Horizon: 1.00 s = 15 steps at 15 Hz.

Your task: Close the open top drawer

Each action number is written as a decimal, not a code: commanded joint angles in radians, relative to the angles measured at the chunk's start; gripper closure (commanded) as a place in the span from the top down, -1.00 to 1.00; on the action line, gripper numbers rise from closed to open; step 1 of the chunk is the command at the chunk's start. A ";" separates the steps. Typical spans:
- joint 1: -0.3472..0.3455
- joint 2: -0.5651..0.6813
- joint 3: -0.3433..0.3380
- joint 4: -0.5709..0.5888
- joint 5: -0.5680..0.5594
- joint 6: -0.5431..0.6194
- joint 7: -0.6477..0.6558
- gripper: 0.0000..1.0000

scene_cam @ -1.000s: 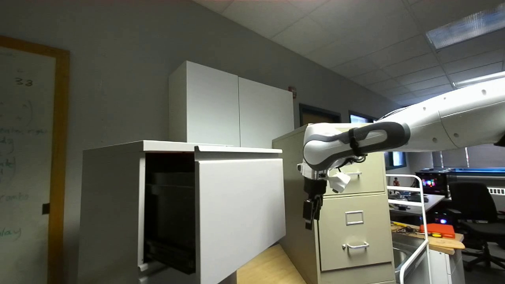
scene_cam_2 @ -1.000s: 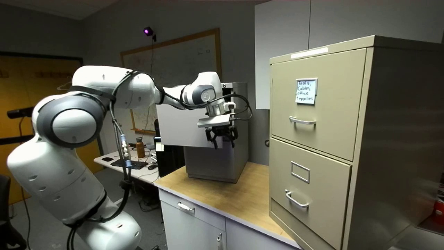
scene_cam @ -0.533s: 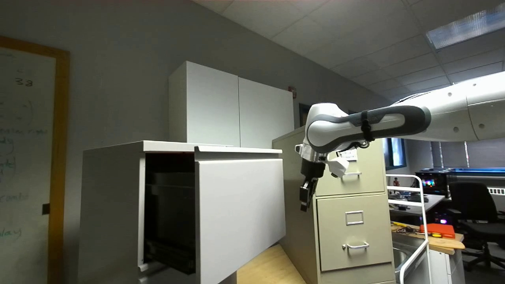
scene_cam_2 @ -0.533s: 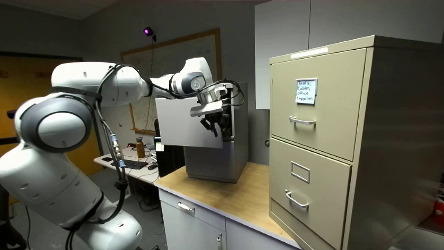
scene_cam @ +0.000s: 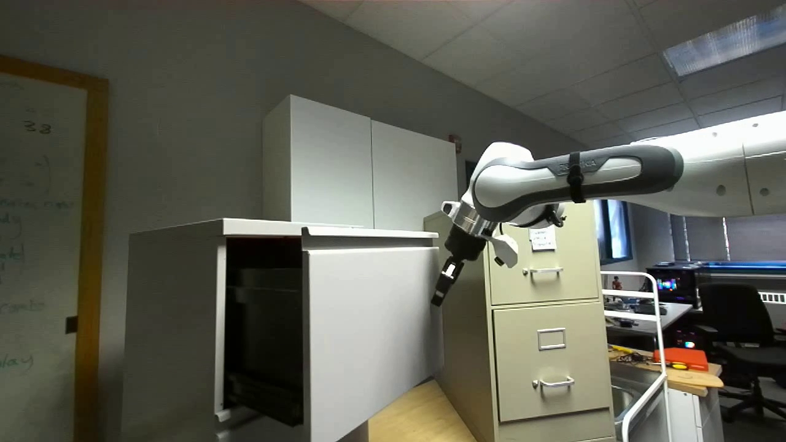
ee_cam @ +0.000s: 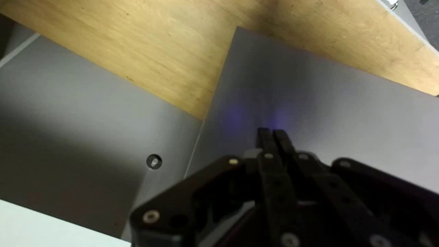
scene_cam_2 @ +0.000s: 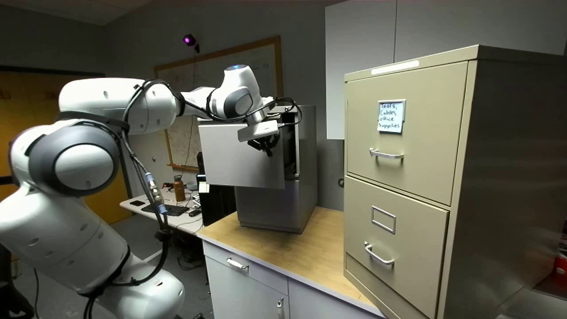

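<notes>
- Just changed: a second ago my jaws are spread; now, in the wrist view, the fingertips (ee_cam: 264,137) lie side by side, pressed together with nothing between them.
- Also changed: my wrist tilts more than half a second ago, so the jaws slant at the drawer's front instead of hanging nearly straight down over the counter (scene_cam_2: 283,252).
- The top drawer (scene_cam: 374,325), a big white box with a plain flat front, is left of centre in an exterior view. It stands open, a dark gap between its front and the white cabinet (scene_cam: 172,331) around it.
- My jaws are at the right edge of that front in the same frame; I cannot tell for certain whether they touch. The front looks a hair further left than half a second ago, so a first nudge may be under way.
- What it means: I judge this the start of the push, with nearly all the closing left. Pressing near one edge could make the drawer bind.
- Writing: right of the frame, a note (scene_cam_2: 391,116) on a beige filing cabinet (scene_cam_2: 421,173) reads "Tools, Cables, office Supplies".
- A whiteboard (scene_cam: 37,245), far left, shows "38"; its other writing is too faint.
- Letters on my arm (scene_cam: 712,178), partly under a black strap (scene_cam: 575,178), seem to read FRANKA.
</notes>
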<state>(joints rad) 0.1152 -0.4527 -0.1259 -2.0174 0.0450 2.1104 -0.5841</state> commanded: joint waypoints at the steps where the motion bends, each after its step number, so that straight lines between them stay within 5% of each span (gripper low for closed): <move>1: 0.043 0.033 -0.019 0.044 0.075 0.040 -0.095 -0.85; 6: 0.060 0.138 -0.035 0.151 0.169 0.053 -0.183 -0.88; 15: 0.007 0.493 0.015 0.546 0.381 -0.030 -0.325 -0.90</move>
<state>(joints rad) 0.1464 -0.1044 -0.1491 -1.6689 0.3567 2.1283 -0.8689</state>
